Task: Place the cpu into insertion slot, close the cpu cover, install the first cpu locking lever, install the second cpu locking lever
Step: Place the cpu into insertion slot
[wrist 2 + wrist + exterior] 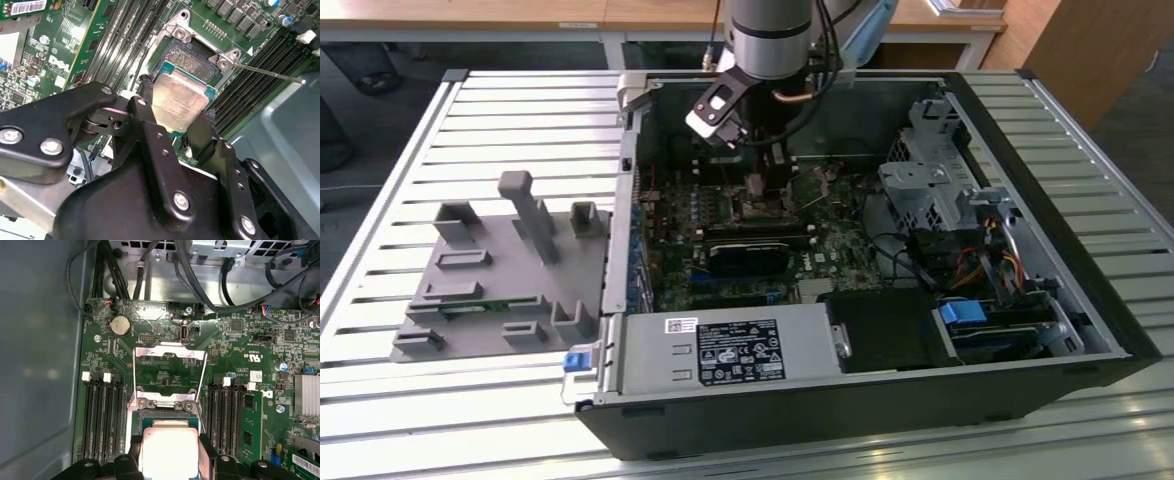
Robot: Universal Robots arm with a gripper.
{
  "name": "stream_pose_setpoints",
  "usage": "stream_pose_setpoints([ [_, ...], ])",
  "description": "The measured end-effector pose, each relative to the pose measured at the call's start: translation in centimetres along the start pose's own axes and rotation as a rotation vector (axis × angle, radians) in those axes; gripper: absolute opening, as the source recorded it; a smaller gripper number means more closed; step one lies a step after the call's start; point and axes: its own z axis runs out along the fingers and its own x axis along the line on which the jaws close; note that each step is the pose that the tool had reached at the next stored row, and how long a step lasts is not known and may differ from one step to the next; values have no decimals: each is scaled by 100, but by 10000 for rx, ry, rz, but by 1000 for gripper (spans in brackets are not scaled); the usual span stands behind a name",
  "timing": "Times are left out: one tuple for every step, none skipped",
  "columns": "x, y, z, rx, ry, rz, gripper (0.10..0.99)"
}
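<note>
Second wrist view: the hand [177, 107] is clamped on the cpu [182, 97] by two opposite edges, with the silvery top facing the camera.
Where the cpu is: right over the insertion slot [192, 52], covering the near part of it. The far part of the socket bed is bare.
Seated or not: it looks a bit tilted to me, so I'd say not seated, but I can't tell if an edge is already touching.
First wrist view: same story. The cpu [167, 450] is gripped in the hand [170, 447], and a strip of the insertion slot [167, 415] shows just past it.
Cpu cover: the cpu cover [170, 354] is flipped open and lies beyond the socket — green motherboard [250, 340] shows through its cut-out.
Levers: both locking levers [134, 377] are unlatched. One is a thin rod sticking out from the socket's end away from the open cover.
Exterior view: the hand [767, 185] is down inside the open PC case [854, 410], which sits on the slatted bench [400, 150]. A grey tray [494, 280] is at the exterior view's left.
Progress: early days. The chip is at the socket but not released, and the cover and both levers are undone.
</note>
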Motion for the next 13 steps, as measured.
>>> stream_pose_setpoints([
  [0,-2,10,0,0,0,525],
  [0,-3,19,0,0,0,525],
  [0,-5,30,0,0,-1,525],
  [0,-6,40,0,0,-1,525],
  [1,-8,52,0,0,-1,525],
  [1,-9,62,2,-1,-1,525],
  [1,-10,73,2,0,-1,525],
  [1,-12,84,2,1,-1,525],
  [1,-13,94,2,0,-1,525],
  [1,-14,106,3,0,-1,525],
  [1,-15,116,3,0,-1,525],
  [1,-17,125,4,1,-1,525],
  [1,-18,135,4,1,-1,525],
])
